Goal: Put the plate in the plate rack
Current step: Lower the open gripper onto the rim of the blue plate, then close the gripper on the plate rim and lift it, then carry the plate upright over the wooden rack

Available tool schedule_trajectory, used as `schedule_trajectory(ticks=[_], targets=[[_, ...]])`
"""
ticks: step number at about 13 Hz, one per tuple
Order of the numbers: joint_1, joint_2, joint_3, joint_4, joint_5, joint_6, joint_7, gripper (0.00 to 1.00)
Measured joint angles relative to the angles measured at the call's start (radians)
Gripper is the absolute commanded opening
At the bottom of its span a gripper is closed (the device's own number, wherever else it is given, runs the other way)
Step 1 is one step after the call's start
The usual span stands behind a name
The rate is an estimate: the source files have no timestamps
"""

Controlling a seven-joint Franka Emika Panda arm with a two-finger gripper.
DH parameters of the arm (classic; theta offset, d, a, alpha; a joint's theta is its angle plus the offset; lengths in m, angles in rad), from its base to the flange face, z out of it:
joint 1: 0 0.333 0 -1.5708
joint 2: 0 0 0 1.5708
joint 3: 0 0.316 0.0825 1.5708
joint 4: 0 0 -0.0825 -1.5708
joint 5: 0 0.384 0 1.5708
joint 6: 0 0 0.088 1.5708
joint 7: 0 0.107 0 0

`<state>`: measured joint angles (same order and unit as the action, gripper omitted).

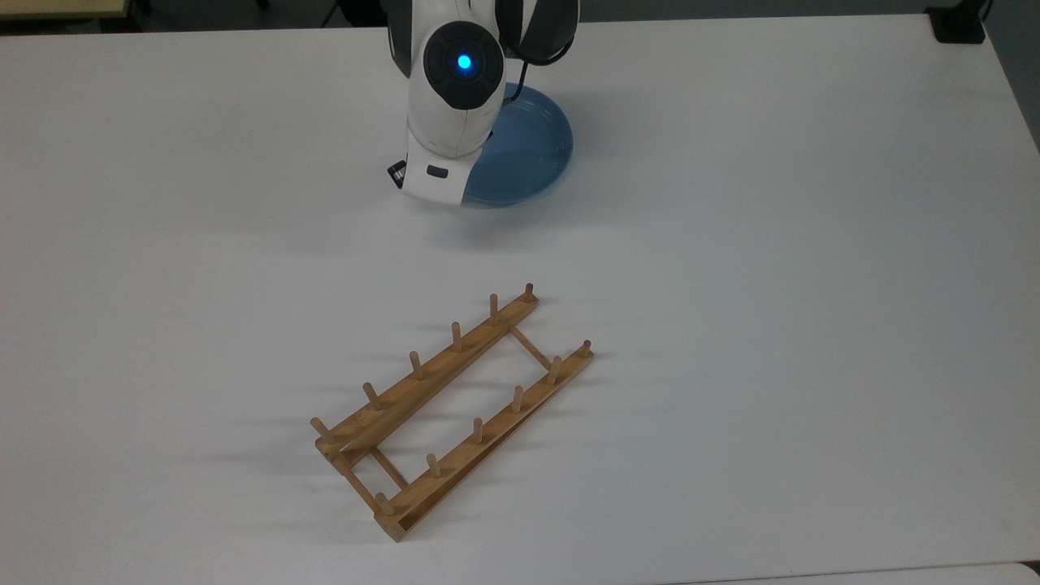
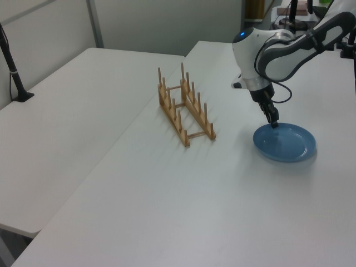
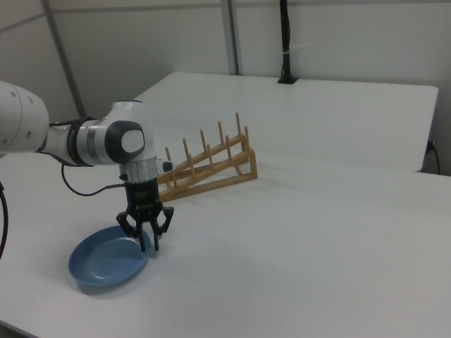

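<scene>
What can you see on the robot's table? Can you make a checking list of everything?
Surface: white table, bare apart from the two things below.
Plate: blue plate lies flat on the table, apart from the rack.
Rack: wooden rack stands with no plate in it, pegs up.
Clutter: nothing seen.
Gripper: gripper points down at the plate's rim on the rack side, fingers open; contact with the rim cannot be told.
Cables: a black cable loops from the arm near the wrist.
Surroundings: a second white table adjoins; a black post stands on the far table edge in the right view; grey wall panels behind.
</scene>
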<state>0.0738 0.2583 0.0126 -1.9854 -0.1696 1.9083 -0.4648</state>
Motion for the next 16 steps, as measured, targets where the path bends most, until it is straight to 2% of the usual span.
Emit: schedule_trajectory(ticks=[7, 8, 11, 14, 16], targets=[[0.011, -0.004, 0.001, 0.029, -0.001, -0.002, 0.0, 0.0], [0.011, -0.006, 0.001, 0.056, -0.001, -0.018, 0.003, 0.0], [0.01, -0.018, 0.001, 0.243, 0.038, -0.141, 0.012, 0.0], [0.01, -0.03, 0.001, 0.364, 0.063, -0.173, 0.076, 0.0], [0.01, -0.031, 0.001, 0.412, 0.072, -0.173, 0.146, 0.0]])
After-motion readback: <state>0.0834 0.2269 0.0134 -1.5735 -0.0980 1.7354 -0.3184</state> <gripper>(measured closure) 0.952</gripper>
